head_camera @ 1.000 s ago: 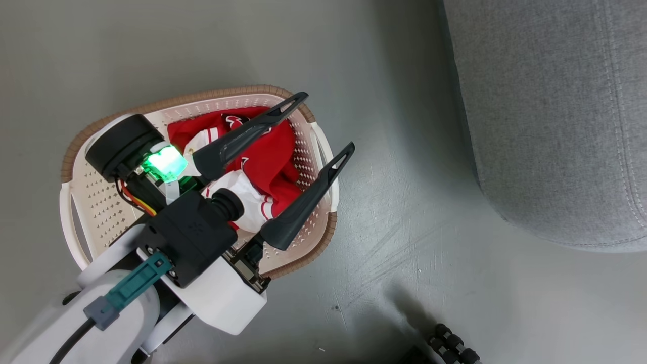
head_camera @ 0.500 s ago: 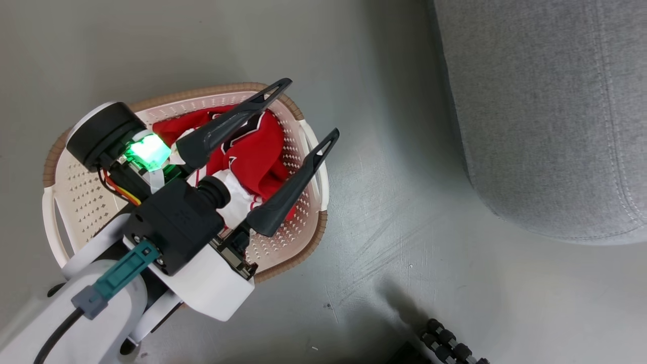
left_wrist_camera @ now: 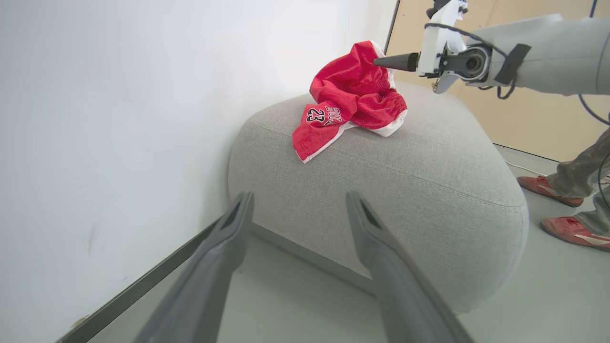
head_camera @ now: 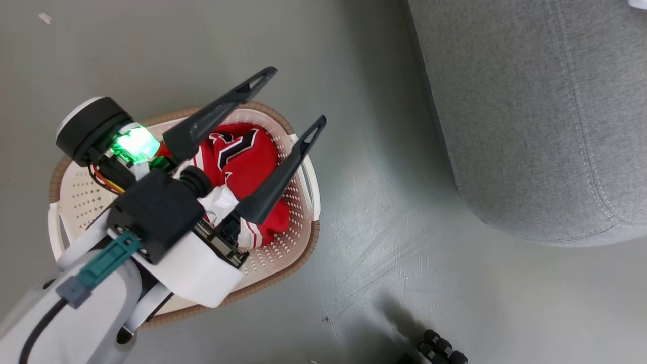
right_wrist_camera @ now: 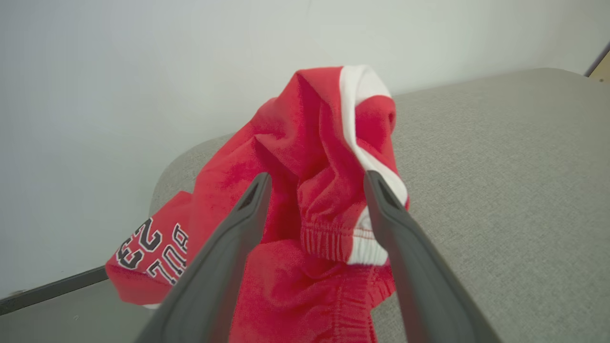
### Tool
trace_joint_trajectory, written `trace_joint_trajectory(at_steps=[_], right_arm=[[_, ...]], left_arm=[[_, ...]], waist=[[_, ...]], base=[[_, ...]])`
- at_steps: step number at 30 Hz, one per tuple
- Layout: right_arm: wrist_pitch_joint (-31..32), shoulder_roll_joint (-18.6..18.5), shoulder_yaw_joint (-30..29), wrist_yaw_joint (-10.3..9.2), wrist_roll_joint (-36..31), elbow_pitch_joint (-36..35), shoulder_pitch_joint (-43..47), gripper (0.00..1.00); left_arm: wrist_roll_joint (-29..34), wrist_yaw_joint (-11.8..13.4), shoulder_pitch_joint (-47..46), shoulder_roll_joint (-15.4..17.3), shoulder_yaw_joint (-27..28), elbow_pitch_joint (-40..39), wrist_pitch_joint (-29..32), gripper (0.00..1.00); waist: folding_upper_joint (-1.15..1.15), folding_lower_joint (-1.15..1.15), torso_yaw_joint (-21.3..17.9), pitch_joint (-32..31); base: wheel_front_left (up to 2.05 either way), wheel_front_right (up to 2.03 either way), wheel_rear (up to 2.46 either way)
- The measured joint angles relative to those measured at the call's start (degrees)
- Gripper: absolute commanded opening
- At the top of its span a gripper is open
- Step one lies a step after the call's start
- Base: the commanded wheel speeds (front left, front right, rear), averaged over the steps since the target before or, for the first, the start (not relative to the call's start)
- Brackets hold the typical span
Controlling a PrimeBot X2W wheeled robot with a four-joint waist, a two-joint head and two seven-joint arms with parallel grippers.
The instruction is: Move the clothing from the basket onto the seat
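In the head view, red clothing [head_camera: 242, 156] with white trim lies bunched in the cream basket [head_camera: 302, 237] on the floor. My left gripper [head_camera: 297, 96] hangs open above it with nothing between its fingers. The grey seat [head_camera: 530, 111] stands to the right. The left wrist view has red shorts [left_wrist_camera: 352, 105] printed "23" lying on the seat [left_wrist_camera: 419, 157], with my right gripper [left_wrist_camera: 379, 61] at their raised top edge. From the right wrist, that gripper [right_wrist_camera: 317, 175] is open, and the crumpled shorts [right_wrist_camera: 295, 200] rise between its spread fingers.
A white wall [left_wrist_camera: 119, 119] runs close behind the seat. A person's legs and red shoes [left_wrist_camera: 569, 231] stand on the floor beside the seat's far end. A black ribbed object [head_camera: 440, 346] sits at the bottom edge of the head view.
The whole head view has shifted, so the camera moved. Against the basket, my open left gripper's fingertips still reach past the far rim.
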Motion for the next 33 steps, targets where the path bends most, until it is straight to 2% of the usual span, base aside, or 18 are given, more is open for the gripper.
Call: trace_joint_trajectory(at_steps=[8, 19, 33], right_arm=[[-4.28, 4.42, 2.16, -0.01, -1.03, -5.84, 3.04, 1.00], [-4.86, 9.29, 9.53, 0.00, -3.64, -11.24, 7.62, 1.00], [-6.34, 10.45, 18.61, 0.00, -5.08, -14.80, 14.93, 1.00]], left_arm=[[-0.88, 0.47, 0.41, -1.13, 1.94, 1.48, -3.03, 1.00], [-2.69, 3.47, 4.54, -2.47, 5.44, 5.48, -7.61, 1.00], [-5.92, 6.61, 11.32, -4.46, 10.23, 9.89, -14.60, 1.00]], waist=[[0.00, 0.00, 0.44, -3.10], [0.00, 0.00, 2.34, -8.34], [0.00, 0.00, 6.95, -15.12]], base=[[0.00, 0.00, 0.00], [0.00, 0.00, 0.00], [0.00, 0.00, 0.00]])
